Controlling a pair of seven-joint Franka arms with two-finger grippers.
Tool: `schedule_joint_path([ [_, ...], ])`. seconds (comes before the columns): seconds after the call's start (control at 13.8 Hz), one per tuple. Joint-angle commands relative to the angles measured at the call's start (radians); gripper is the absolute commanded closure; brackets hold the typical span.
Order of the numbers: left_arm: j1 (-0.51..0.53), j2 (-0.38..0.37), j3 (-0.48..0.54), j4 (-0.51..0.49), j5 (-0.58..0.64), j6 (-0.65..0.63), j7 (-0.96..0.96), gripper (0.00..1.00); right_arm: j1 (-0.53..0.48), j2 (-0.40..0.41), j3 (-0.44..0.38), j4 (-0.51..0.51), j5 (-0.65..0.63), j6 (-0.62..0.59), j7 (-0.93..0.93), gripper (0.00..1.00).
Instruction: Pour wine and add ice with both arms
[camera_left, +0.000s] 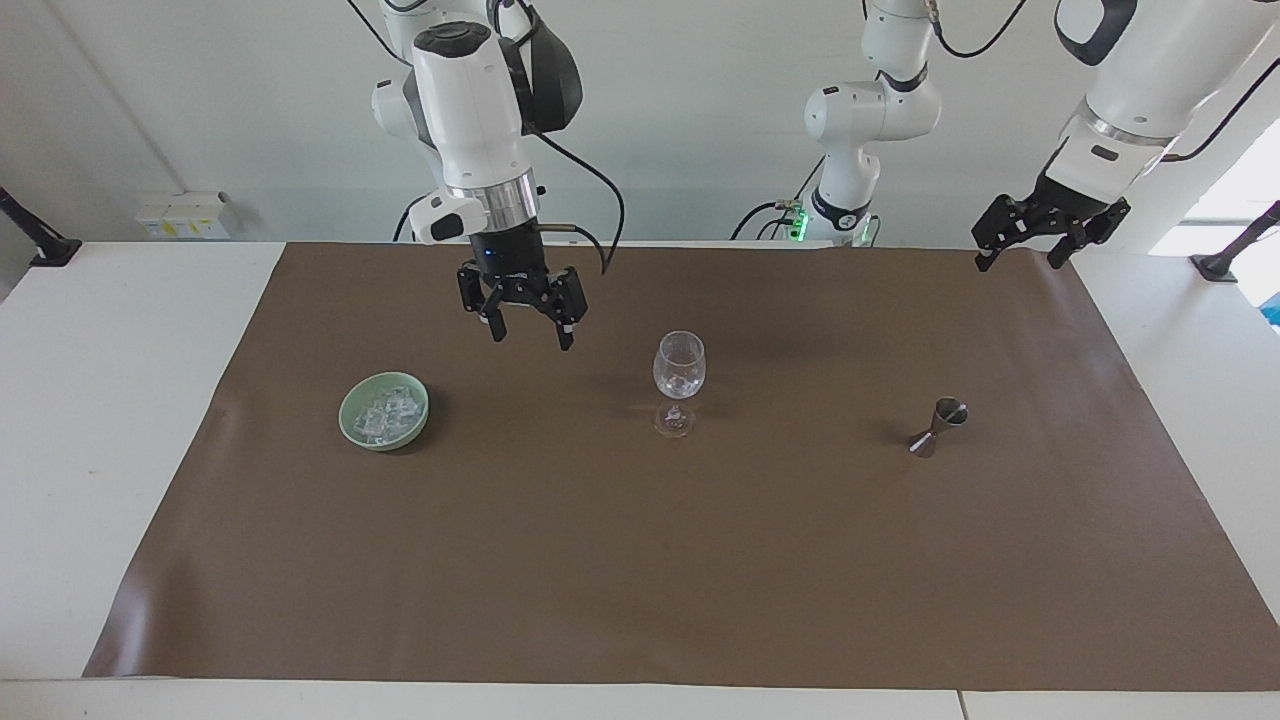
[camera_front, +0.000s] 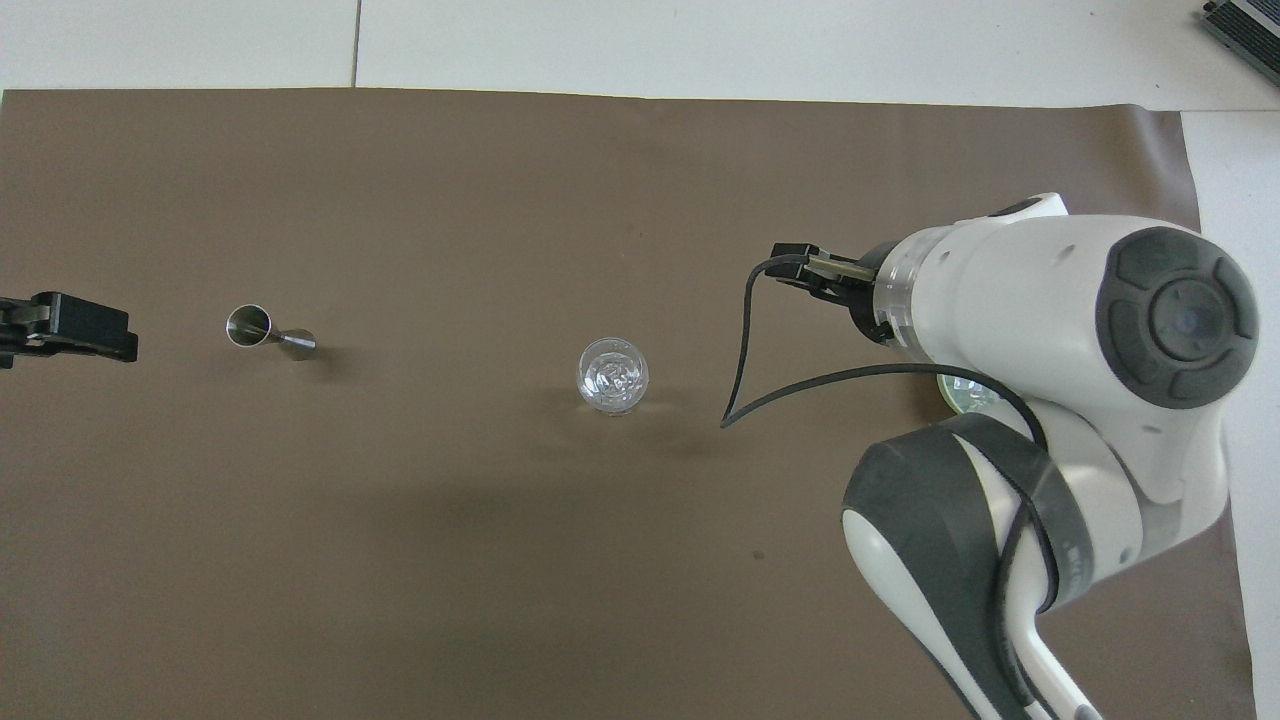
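A clear wine glass (camera_left: 679, 365) (camera_front: 612, 376) stands upright mid-mat with ice (camera_left: 680, 384) in its bowl. No wine is in view. More ice (camera_left: 383, 413) fills a pale green bowl (camera_left: 347, 420). My right gripper (camera_left: 530, 339) hangs open and empty over the mat, between the bowl and the glass. In the overhead view the right arm (camera_front: 1050, 330) covers the bowl except for a sliver (camera_front: 962, 396). My left gripper (camera_left: 1019, 264) waits open and empty, raised over the mat's edge at the left arm's end.
A small steel jigger (camera_left: 938, 426) (camera_front: 250, 326) stands on the brown mat (camera_left: 700, 560) toward the left arm's end, about level with the glass. Bare white table (camera_left: 120, 420) borders the mat at both ends.
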Motion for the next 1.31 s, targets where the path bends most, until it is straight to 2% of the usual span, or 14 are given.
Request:
schedule_joint_path([
  [0.0, 0.009, -0.030, -0.007, -0.030, 0.012, -0.003, 0.009, 0.00, -0.066, -0.040, 0.013, -0.004, -0.019, -0.070, -0.085, 0.00],
  [0.07, 0.013, -0.030, -0.007, -0.030, 0.012, 0.000, 0.010, 0.00, -0.081, -0.051, 0.013, -0.004, -0.019, -0.087, -0.107, 0.00],
  [0.36, 0.020, -0.030, -0.004, -0.030, 0.012, 0.000, 0.015, 0.00, -0.016, -0.062, -0.135, 0.000, -0.027, -0.148, -0.192, 0.00],
  [0.51, 0.020, -0.031, -0.002, -0.032, 0.012, 0.002, 0.015, 0.00, -0.025, -0.060, -0.161, 0.025, -0.027, -0.187, -0.258, 0.00],
  [0.94, 0.029, -0.030, 0.007, -0.030, 0.012, 0.006, 0.017, 0.00, -0.081, -0.057, -0.200, 0.173, -0.027, -0.438, -0.423, 0.00],
  [1.23, 0.029, -0.030, 0.007, -0.030, 0.012, -0.004, 0.017, 0.00, -0.086, -0.062, -0.287, 0.223, -0.005, -0.547, -0.519, 0.00],
])
